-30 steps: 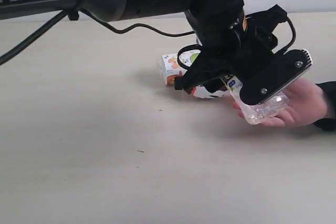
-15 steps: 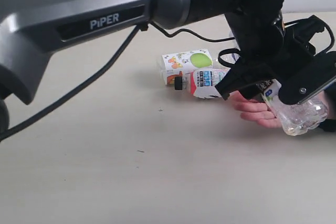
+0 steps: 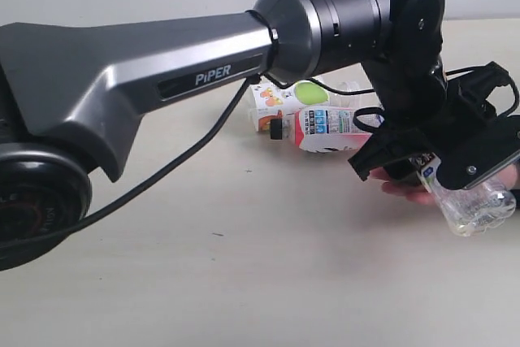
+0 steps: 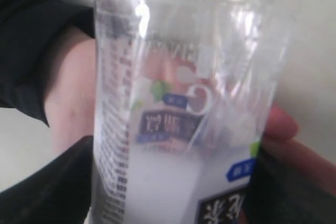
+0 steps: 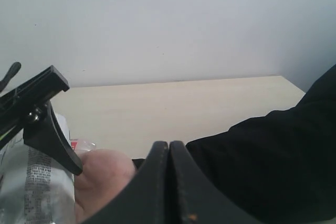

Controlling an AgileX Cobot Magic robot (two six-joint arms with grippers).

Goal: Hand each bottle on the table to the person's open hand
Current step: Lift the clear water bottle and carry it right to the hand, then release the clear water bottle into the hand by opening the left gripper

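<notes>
My left gripper (image 3: 463,180) reaches across to the right and is shut on a clear bottle (image 3: 478,207) with a white and blue label. The bottle fills the left wrist view (image 4: 184,103), held between the black fingers (image 4: 50,192). The person's open hand (image 3: 404,191) lies just under and behind it, with palm (image 4: 68,103) and a fingertip (image 4: 283,127) showing around the bottle. Whether the bottle rests on the palm I cannot tell. My right gripper (image 5: 169,148) is shut and empty, held up near the hand (image 5: 102,177). It does not show in the exterior view.
Two more things lie on the table (image 3: 162,266) behind the arm: a fruit-print box (image 3: 284,101) and a pink-red bottle with a black cap (image 3: 323,127). The left arm's long grey body (image 3: 162,79) spans the view. The person's dark sleeve (image 5: 273,161) fills one side.
The left arm has swung further right, carrying the bottle right and slightly down over the hand. The pink-red bottle and fruit-print box are now uncovered. The grip is unchanged.
</notes>
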